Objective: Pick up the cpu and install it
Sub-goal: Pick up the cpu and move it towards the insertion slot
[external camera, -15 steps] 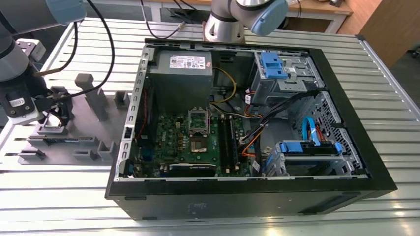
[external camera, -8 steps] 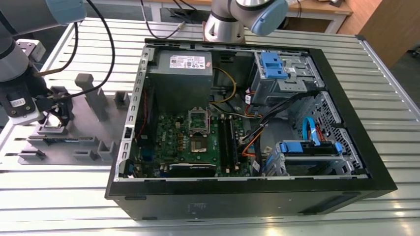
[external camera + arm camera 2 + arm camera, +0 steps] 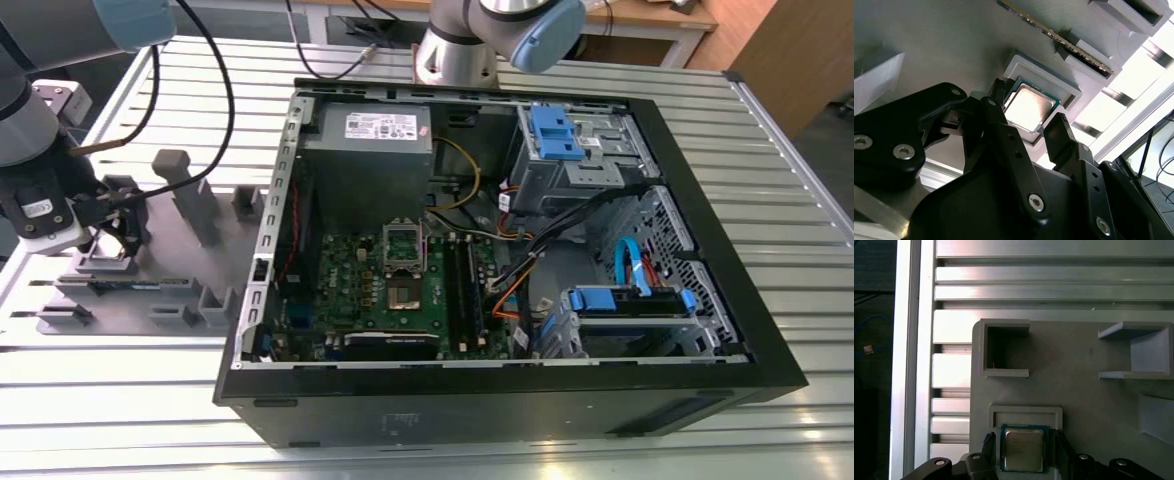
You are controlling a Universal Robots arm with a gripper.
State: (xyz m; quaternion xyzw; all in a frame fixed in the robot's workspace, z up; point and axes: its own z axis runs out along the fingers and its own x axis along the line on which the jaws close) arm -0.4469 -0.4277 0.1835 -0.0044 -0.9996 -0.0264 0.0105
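Item: cpu (image 3: 1024, 450), a small flat square with a pale metal top and a green rim.
Location: seated in a shallow pocket (image 3: 1026, 412) of the grey holder plate (image 3: 1079, 390), outside the computer case (image 3: 507, 250), to the exterior view's left of it.
My fingers (image 3: 989, 447): spread, one on each side of the chip, with a gap showing at both edges.
Handling, my estimate: light, rigid, slick on top, delicate underneath.
Hold: two opposite edges, gentle squeeze, kept level.
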